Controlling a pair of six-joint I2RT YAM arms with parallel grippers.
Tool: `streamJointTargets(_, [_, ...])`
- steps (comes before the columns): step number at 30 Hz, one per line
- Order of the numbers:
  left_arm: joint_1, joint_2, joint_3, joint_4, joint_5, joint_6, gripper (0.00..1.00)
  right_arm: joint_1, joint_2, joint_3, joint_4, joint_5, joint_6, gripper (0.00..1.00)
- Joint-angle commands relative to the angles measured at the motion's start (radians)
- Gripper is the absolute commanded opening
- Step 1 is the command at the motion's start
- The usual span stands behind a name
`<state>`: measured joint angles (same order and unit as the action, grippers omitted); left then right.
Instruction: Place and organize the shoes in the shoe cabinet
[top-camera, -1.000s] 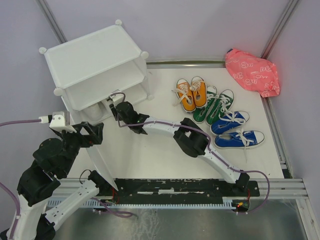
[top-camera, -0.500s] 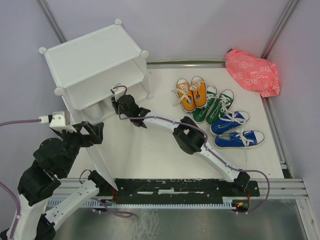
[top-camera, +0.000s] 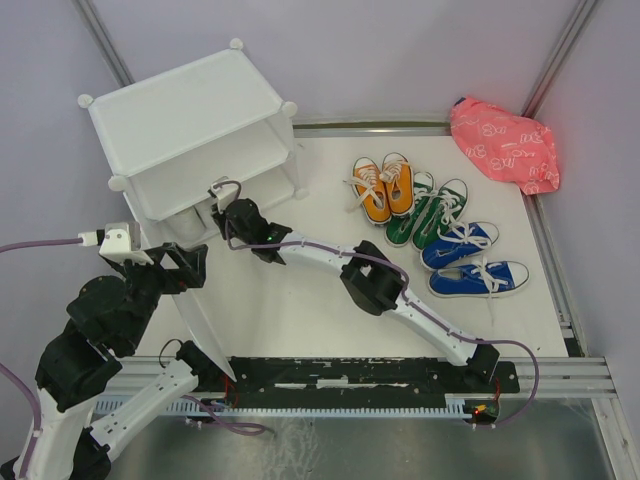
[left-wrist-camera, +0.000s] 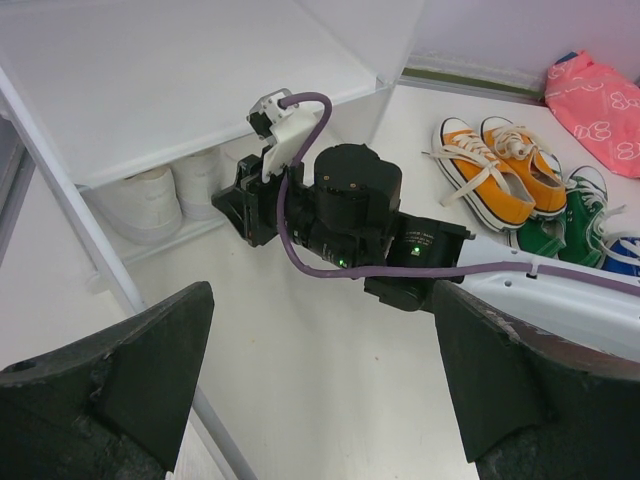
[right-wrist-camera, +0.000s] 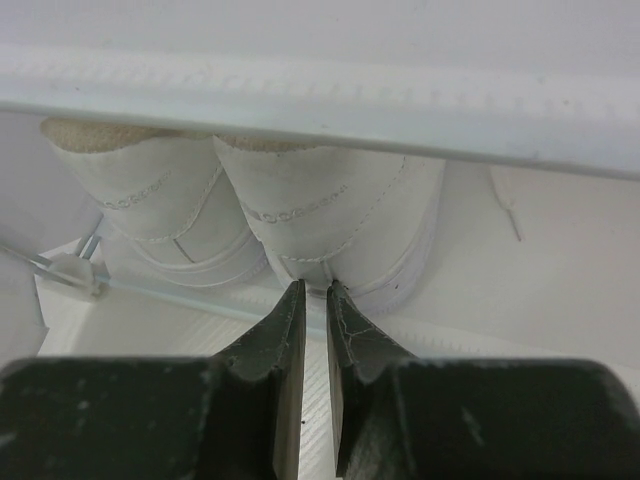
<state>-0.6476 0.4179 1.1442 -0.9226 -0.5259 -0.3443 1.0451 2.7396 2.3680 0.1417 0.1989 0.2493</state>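
While the white shoes (right-wrist-camera: 330, 215) stand heels outward on the lower level of the shoe cabinet (top-camera: 185, 110), the right gripper (right-wrist-camera: 315, 290) noses one heel, its fingers almost pressed together on nothing. The left gripper (left-wrist-camera: 320, 300) is spread wide, empty. The orange shoes (top-camera: 385, 188), green shoes (top-camera: 428, 212) and blue shoes (top-camera: 472, 262) lie on the table (top-camera: 300, 310).

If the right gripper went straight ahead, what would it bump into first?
The heel of the white shoe on the right, in the cabinet's bottom compartment. The right gripper looks almost against it, though the exact gap is hard to judge.
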Motion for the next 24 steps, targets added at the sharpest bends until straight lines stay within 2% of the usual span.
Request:
streamJointTargets(1, [0.002,-0.003,-0.026,-0.120,-0.025,-0.056,0.97,0.044,0.010,0.078,0.086,-0.107,0.038,0.20])
streamJointTargets(6, [0.002,0.000,-0.030,-0.117,-0.020,-0.057,0.97,0.050,-0.003,0.047,0.104,-0.154,0.058,0.21])
streamJointTargets(8, [0.002,0.001,-0.032,-0.115,-0.019,-0.058,0.97,0.052,-0.011,0.029,0.109,-0.162,0.063,0.24])
streamJointTargets(10, [0.003,0.002,-0.032,-0.114,-0.019,-0.058,0.97,0.052,-0.022,0.005,0.100,-0.149,0.062,0.33])
streamJointTargets(13, [0.002,0.003,-0.032,-0.114,-0.018,-0.058,0.97,0.053,-0.080,-0.094,0.116,-0.074,0.061,0.54])
streamJointTargets(15, [0.002,-0.001,-0.036,-0.110,-0.019,-0.058,0.97,0.052,-0.149,-0.181,0.147,-0.036,0.048,0.64])
streamJointTargets(20, [0.002,-0.008,-0.039,-0.092,-0.013,-0.052,0.97,0.049,-0.321,-0.369,0.139,0.035,0.010,0.76])
streamJointTargets(24, [0.002,0.007,-0.021,-0.099,-0.011,-0.055,0.98,0.046,-0.514,-0.533,-0.023,0.161,0.016,0.83])
